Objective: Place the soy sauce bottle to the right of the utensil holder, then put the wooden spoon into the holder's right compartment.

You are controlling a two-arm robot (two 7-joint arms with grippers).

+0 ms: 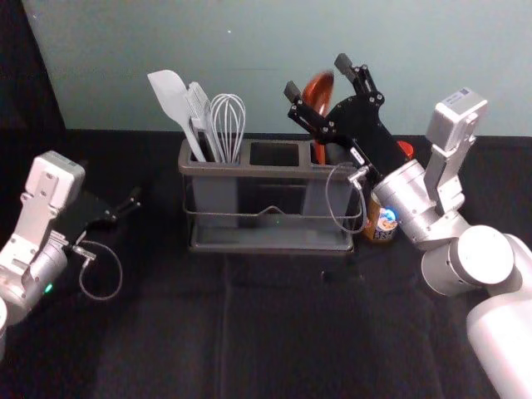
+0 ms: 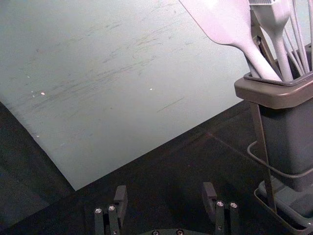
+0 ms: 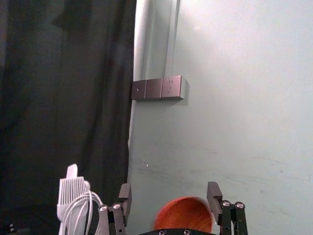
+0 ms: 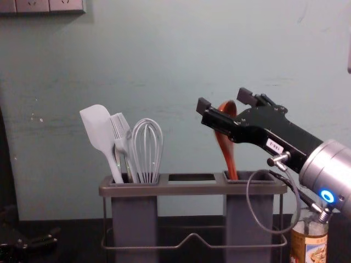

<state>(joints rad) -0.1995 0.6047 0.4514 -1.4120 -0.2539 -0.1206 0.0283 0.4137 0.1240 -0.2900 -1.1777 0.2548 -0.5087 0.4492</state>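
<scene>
A: Look at that, the spoon (image 4: 226,149) stands bowl-up in the right compartment (image 4: 249,216) of the holder (image 4: 189,189)!

B: And the right gripper (image 4: 225,101)?

A: Fingers apart either side of the bowl, clamped on nothing. That spread looks like a release, leaving room to back off.

B: The bottle (image 4: 309,245)?

A: Upright, just right of the holder, where the task wants it. The handle leans on the compartment, which should keep it steady; a sideways brush could tip it.

B: Left gripper (image 2: 165,191)?

A: Parked left of the holder, fingers apart.

B: And the venue?

A: Black cloth on the worktop (image 1: 274,332), scuffed pale wall (image 2: 122,98) behind, dark curtain (image 3: 63,98) beside wall sockets (image 3: 161,88).
</scene>
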